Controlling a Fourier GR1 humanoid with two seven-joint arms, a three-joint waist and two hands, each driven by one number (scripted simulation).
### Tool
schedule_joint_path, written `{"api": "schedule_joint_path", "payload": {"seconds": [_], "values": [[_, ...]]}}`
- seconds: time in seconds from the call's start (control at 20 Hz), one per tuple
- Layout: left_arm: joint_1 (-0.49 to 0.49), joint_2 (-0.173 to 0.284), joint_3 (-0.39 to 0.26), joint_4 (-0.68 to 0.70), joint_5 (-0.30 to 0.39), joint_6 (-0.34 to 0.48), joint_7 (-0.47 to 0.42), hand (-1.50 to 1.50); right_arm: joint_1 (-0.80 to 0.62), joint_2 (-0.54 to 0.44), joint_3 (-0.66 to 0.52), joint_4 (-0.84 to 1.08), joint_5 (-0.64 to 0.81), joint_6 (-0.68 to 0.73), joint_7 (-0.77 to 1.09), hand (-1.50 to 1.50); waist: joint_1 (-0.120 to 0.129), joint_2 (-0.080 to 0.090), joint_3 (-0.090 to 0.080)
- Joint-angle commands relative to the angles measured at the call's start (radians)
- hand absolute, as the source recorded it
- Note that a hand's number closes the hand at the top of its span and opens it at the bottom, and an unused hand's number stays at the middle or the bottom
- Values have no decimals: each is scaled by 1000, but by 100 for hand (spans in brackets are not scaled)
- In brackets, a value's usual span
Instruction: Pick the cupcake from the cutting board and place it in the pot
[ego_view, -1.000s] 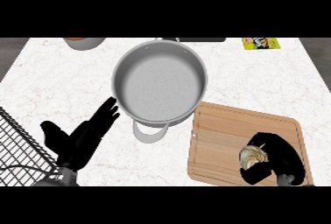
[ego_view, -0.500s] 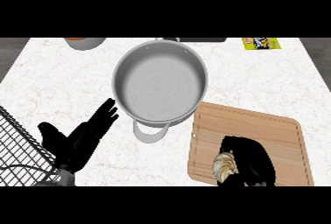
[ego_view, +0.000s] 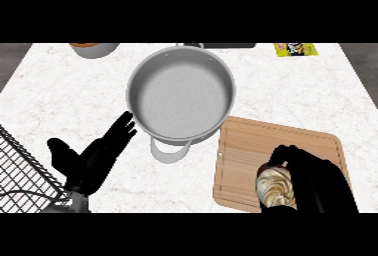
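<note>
The cupcake (ego_view: 275, 186), pale with swirled frosting, is over the near part of the wooden cutting board (ego_view: 255, 145) at the lower right. My right hand (ego_view: 314, 177) is curled round it from the right, and its base is hidden. The grey pot (ego_view: 181, 95) stands empty at the centre, just left of the board's far corner, with one handle (ego_view: 170, 150) pointing toward me. At the lower left my left hand (ego_view: 92, 160) rests open, fingers up, holding nothing.
A black wire rack (ego_view: 22, 175) fills the lower left corner beside my left hand. At the counter's far edge are a bowl (ego_view: 94, 48) on the left and a yellow packet (ego_view: 295, 49) on the right. White marble counter (ego_view: 66, 95) surrounds the pot.
My right hand is still over the cutting board with the cupcake in its grasp. The left hand and the pot stayed where they were.
</note>
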Motion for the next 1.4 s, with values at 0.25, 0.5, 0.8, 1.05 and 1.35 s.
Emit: {"api": "schedule_joint_path", "payload": {"seconds": [0.25, 0.5, 0.8, 1.05, 1.35], "values": [[45, -27, -42, -28, -33, -5, -13, 0, -292, 112, -77, -261, -47, 226, 143, 150, 19, 2, -1], [13, 14, 19, -15, 6, -44, 10, 0, -487, 271, -171, -174, -117, 258, 168, 150, 18, 2, -1], [63, -2, -8, -88, -9, -30, 37, 0, -758, 350, -286, 104, -125, 254, 147, 150, 27, 1, -1], [-3, -53, -33, -13, -70, 13, 21, 0, -867, 361, -387, 362, -141, 198, 25, 150, 25, 6, 0], [-31, 24, 85, 35, 25, -92, 3, 0, -968, 390, -428, 661, -114, 67, -155, 150, 29, 10, 0]]}}
